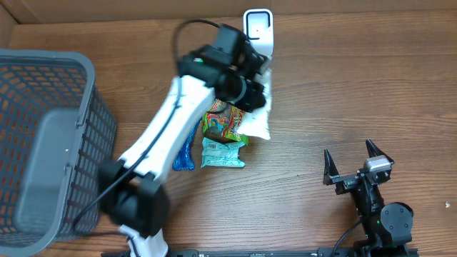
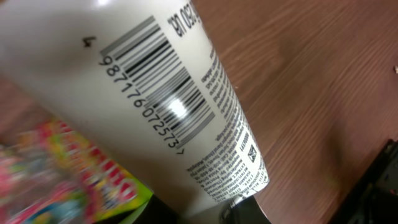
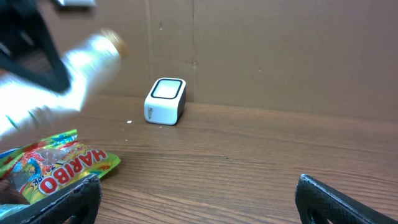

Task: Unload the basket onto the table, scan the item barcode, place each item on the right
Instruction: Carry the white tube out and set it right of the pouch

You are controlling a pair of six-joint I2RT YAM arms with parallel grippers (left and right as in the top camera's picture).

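Holding the white tube off the table, my left gripper was clamped on it, above the snack packets at the middle of the overhead frame. The tube's long axis ran roughly top to bottom in that view. Its upper end sat just beside the small white scanner at the top centre. So the scanner lay straight up-frame from my grip, and my left arm was much the nearer one. My right gripper stood with jaws wide apart and empty at the lower right, well apart from everything.

The barcode faced my left wrist camera, so I judged the tube needed turning toward the scanner's window. Under the bars I could read 4 987176072573; the fine print beside it was too small. The yellow-green bag read HARIBO.
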